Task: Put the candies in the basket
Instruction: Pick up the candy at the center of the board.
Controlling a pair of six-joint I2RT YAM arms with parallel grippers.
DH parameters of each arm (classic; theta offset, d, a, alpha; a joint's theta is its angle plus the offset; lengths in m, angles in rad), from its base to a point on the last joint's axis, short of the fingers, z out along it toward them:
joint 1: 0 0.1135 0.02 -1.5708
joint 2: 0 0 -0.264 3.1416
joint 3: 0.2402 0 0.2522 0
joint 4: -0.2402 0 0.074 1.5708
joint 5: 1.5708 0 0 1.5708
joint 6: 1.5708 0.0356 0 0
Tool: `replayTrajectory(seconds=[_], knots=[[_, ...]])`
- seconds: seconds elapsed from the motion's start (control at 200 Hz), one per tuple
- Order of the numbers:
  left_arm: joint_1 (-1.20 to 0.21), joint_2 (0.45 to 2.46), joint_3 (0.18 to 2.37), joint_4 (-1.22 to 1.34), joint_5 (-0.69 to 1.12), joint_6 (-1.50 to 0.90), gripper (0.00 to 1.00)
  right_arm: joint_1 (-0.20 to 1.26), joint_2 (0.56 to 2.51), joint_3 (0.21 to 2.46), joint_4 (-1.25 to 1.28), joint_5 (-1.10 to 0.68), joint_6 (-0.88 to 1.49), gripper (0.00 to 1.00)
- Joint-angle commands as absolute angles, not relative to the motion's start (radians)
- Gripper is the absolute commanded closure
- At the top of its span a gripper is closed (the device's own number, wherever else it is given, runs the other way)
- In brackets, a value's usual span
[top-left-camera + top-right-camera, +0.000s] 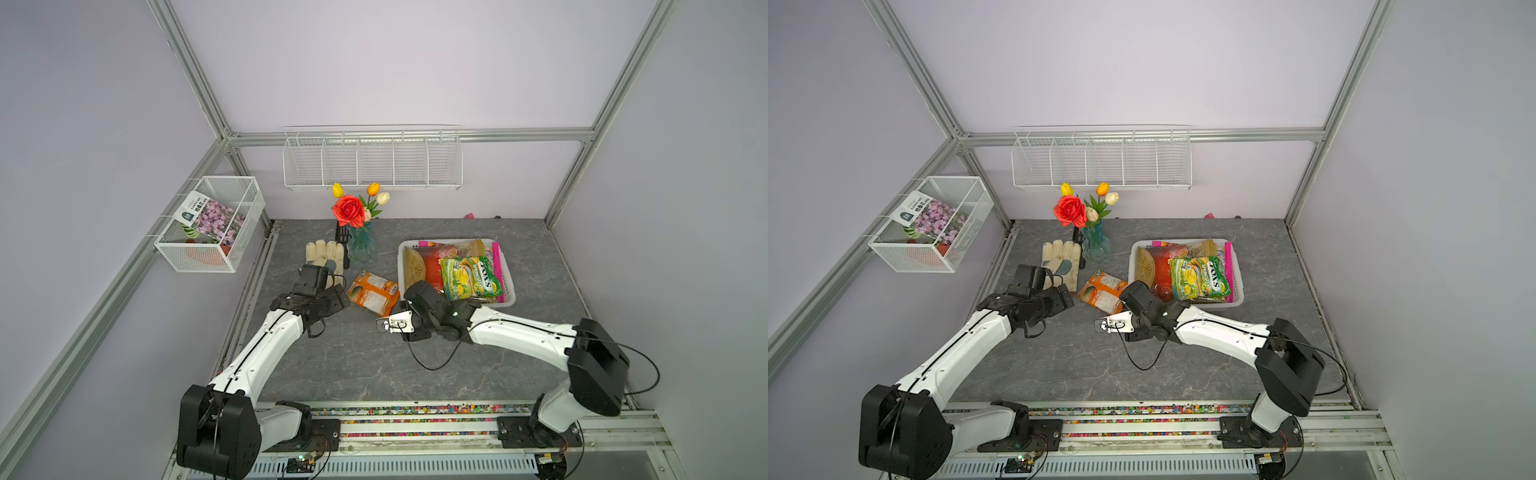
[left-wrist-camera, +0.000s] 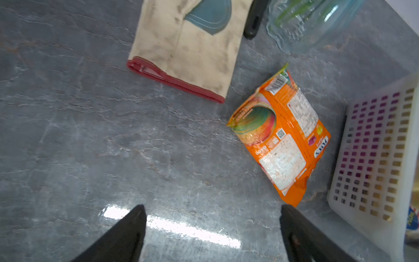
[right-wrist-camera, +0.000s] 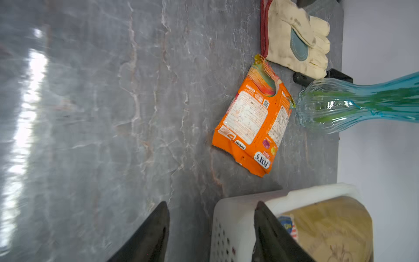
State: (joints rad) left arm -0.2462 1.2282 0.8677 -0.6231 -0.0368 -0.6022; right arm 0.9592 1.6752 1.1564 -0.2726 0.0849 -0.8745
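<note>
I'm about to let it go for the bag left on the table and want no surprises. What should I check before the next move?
1. Everything due inside the basket: not ok; the orange bag lies on the table beside it.
2. Left gripper open and empty: ok.
3. Right gripper open and empty: ok.
4. Orange bag apart from the glove and the vase: ok, though both are close.
5. Right gripper clear of the basket's corner: cannot tell; one finger overlaps it in the right wrist view.
</note>
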Motion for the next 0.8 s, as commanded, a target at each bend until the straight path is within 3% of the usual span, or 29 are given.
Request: replayTrajectory(seconds=[0.0,0.165,0.345,0.795], knots=[[-0.221,1.219,0.848,-0.607,-0.031,-0.621,0.06,0.976,1.787,1.24,-0.272,0.246,-0.961,0.38],[-0.189,1.236,0.841,-0.584,-0.029,-0.617,0.08,0.986,1.927,1.367,-0.369,0.341,-1.001,0.45],[-0.176,1.23,0.817,-0.562,-0.026,-0.612,0.09,0.989,2.006,1.4,-0.383,0.398,-1.028,0.46],[-0.176,1.231,0.802,-0.548,0.023,-0.618,0.1,0.99,2.175,1.514,-0.44,0.4,-0.982,0.49]])
